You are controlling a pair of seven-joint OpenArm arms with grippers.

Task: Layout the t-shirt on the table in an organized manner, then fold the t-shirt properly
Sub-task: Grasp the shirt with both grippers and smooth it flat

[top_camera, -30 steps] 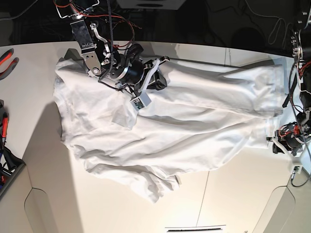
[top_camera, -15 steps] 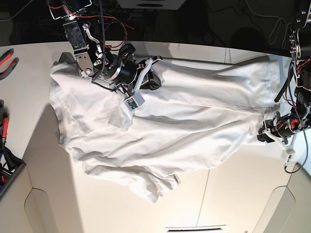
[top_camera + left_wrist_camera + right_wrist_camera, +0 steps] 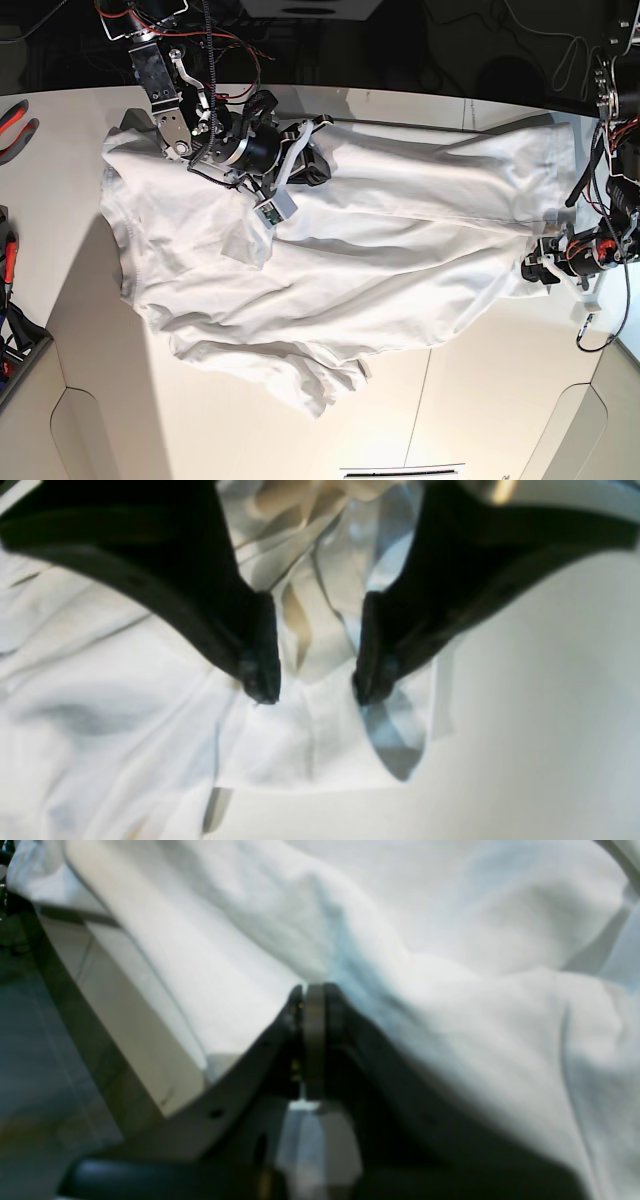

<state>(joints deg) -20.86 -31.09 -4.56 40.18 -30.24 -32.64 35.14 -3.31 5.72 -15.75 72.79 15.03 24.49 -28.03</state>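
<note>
Plainly standing apart, with a clear gap between the two black fingers (image 3: 260, 645) of the left gripper (image 3: 312, 692), nothing pinched in that gap, only the hem corner of the t-shirt (image 3: 310, 740) lying rumpled and folded between and beneath the tips. Hovering just over that corner, at the shirt's edge nearest the bare table (image 3: 540, 705). Pressing together on the other side, the right gripper (image 3: 312, 995) with its jaws shut and the white cloth bunching right against the tips; whether a fold is caught between them, cannot tell from the wrist view. Sitting, in the base view, at the shirt's far upper corner, that right gripper (image 3: 305, 150) among the cloth near the table's back edge, and the left gripper (image 3: 540, 268) at the shirt's opposite end. Spreading across most of the table (image 3: 480, 400) between the two, the t-shirt (image 3: 360, 260), wrinkled, with long creases running along it and one sleeve drooping toward the near edge. Lying beyond the shirt, at the table's side rim, red-handled pliers (image 3: 15, 120).
</note>
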